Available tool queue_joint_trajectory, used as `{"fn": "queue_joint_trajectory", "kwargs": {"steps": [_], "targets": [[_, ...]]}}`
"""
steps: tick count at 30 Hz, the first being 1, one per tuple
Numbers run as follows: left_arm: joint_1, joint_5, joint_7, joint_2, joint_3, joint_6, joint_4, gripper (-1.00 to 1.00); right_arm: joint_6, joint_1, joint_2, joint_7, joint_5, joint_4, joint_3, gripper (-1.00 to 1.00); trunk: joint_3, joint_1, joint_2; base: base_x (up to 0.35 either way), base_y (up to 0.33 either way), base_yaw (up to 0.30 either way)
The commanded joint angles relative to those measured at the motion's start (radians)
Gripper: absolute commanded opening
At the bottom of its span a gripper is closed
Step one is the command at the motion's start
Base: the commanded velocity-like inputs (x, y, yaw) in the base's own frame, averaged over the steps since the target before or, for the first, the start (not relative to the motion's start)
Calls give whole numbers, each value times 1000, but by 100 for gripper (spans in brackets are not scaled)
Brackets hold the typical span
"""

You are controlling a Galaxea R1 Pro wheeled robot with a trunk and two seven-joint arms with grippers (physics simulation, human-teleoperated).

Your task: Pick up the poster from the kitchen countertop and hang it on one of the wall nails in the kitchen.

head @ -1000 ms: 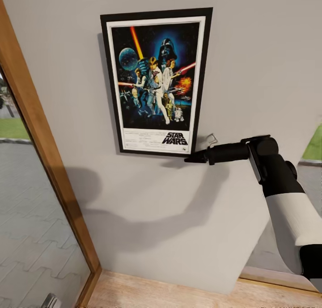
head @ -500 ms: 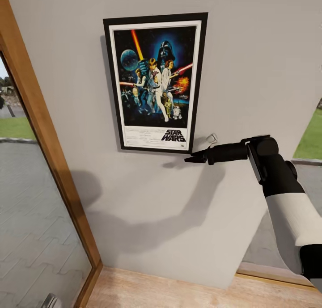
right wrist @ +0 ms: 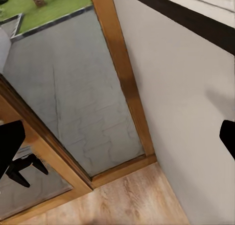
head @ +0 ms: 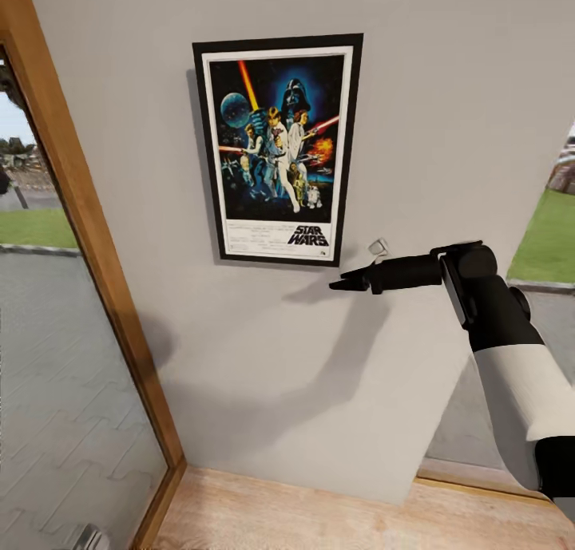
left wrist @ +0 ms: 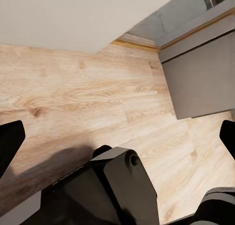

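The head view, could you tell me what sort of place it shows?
Probably a room in a house: a grey wall with the framed poster hanging on it, a wood-framed glass door to a paved outdoor area, and light wooden flooring.

A pale grey wall [head: 447, 103] is carrying the poster [head: 277, 147], which is hanging flat and upright against it, casting a thin shadow along one side. Below, the wall is meeting a light wooden floor [head: 319, 518] [left wrist: 83, 92], with a wooden window frame [head: 88, 239] [right wrist: 122, 73] standing beside it.
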Motion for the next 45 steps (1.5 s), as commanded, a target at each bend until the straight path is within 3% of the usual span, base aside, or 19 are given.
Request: {"fn": "queue_joint_trajectory", "kwargs": {"steps": [1,5,6,15,19,20,22,27,30,31,32,34,35,37,38,41,42,44,45], "targets": [[-1,-9,-7,-1,6,11,-2,100,8,-1,0,10,10,0,0,100,-2,0,-2,-108,0,0],[-1,-9,-7,0,6,11,0,100,3,-1,0,11,9,0,0,100,-2,0,-2,-122,0,0],[-1,-9,-7,0,7,11,0,100,0,26,0,12,6,-1,0,100,-2,0,-2,-38,0,0],[-1,-9,-6,0,7,11,0,100,-87,126,-4,15,-107,-1,-1,100,-2,0,-2,-11,0,0],[-1,-9,-6,0,7,11,-1,100,-157,271,-7,14,-135,-1,-12,100,-2,0,-2,-1,0,0],[-1,-8,8,-2,5,13,-9,100,-330,495,-8,15,-134,10,-190,100,-2,0,-2,0,0,0],[-1,-8,10,-2,6,13,-12,100,-362,567,-8,16,-132,13,-249,100,-2,0,-2,0,0,0],[-1,-9,30,0,7,13,-6,100,-450,731,-8,14,-131,30,-305,100,-2,0,-2,0,0,0],[-1,-9,84,-1,7,13,13,100,-504,805,-12,13,-131,79,-349,100,-2,0,-2,0,0,0],[-1,-9,117,-2,6,13,34,100,-531,830,-16,13,-130,124,-387,100,-2,0,-2,0,0,0],[-1,-9,152,-4,4,13,57,100,-561,846,-18,14,-125,188,-424,100,-2,0,-2,0,0,0],[-1,-9,188,-6,3,12,77,100,-602,857,-22,13,-113,270,-452,100,-2,0,-2,0,0,0],[-1,-10,230,-8,3,12,94,100,-655,863,-35,10,-93,365,-470,100,-2,0,-2,0,0,0],[-1,-12,278,-9,3,12,112,100,-719,868,-51,1,-69,467,-482,100,-2,0,-2,0,0,0],[-1,-17,332,-10,2,12,134,100,-787,870,-66,-20,-50,565,-490,100,-2,0,-2,0,0,0],[-1,-30,464,-18,0,11,205,100,-939,874,-101,-140,-25,774,-498,100,-2,0,-2,0,0,0],[-1,-42,553,-40,1,11,232,100,-990,875,-113,-266,-18,881,-498,100,-2,0,-2,0,0,0],[-1,-77,656,-55,2,11,259,100,-1007,876,-116,-365,-15,930,-497,100,0,0,-2,0,0,0],[-1,-112,755,-71,2,7,292,100,-1016,878,-117,-447,-13,967,-496,100,2,0,-2,0,0,0]]}}
